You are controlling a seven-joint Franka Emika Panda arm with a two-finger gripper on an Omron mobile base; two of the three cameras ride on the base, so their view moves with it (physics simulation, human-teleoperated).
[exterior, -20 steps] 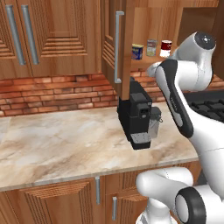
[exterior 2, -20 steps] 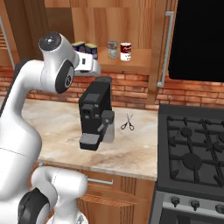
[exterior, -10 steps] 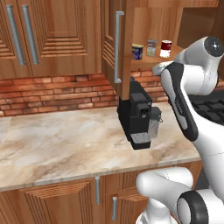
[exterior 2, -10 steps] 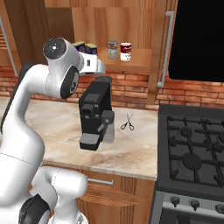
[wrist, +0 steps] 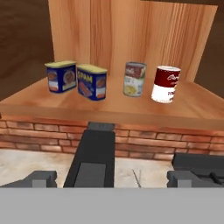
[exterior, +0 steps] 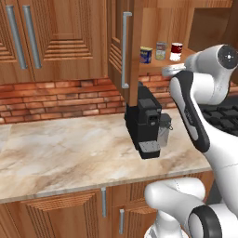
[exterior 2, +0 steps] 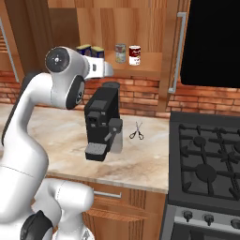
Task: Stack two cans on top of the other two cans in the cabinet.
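We see four cans upright along the cabinet shelf [wrist: 109, 107]: two blue tins [wrist: 61, 77], pale green can [wrist: 134, 78], red-topped can [wrist: 166, 84]; gripper [wrist: 116, 177] fingers probably wide, empty.

Four cans [wrist: 134, 79] stand upright, unstacked, along the open cabinet [wrist: 109, 103] shelf — two blue.

White, glossy, rounded shells make up this arm [exterior: 200, 93], with dark grey bands at the joints and a round dark cap with a small pale centre on the wrist. The gripper [wrist: 111, 179] carries two small dark, blocky fingertips.
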